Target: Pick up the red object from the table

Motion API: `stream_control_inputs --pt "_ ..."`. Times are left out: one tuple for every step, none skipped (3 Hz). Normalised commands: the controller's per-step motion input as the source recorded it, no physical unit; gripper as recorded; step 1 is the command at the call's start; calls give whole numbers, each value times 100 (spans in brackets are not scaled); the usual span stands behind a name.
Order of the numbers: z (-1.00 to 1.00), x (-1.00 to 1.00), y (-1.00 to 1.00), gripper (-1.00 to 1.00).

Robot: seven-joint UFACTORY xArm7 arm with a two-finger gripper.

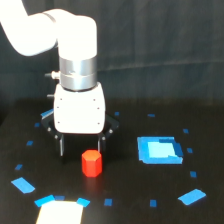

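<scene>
The red object (92, 163) is a small red-orange hexagonal block standing upright on the black table (125, 185). My gripper (81, 146) hangs from a white body right behind and above it in the exterior view. Its two thin dark fingers (62, 146) point down and stand apart, open, with the block's top showing in the gap between them. Whether the fingers reach around the block or sit behind it, I cannot tell. Nothing is held.
A larger blue rectangle (159, 150) lies on the exterior view's right of the block. Small blue tape marks (191, 196) dot the surface around it. A white patch (60, 213) sits at the near edge, below the block.
</scene>
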Motion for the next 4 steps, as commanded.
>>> stream_control_inputs --pt "-24 31 -79 60" --pt "-67 -77 -37 -100" --pt "18 -100 20 -100" --pt "-16 -82 -12 -100"
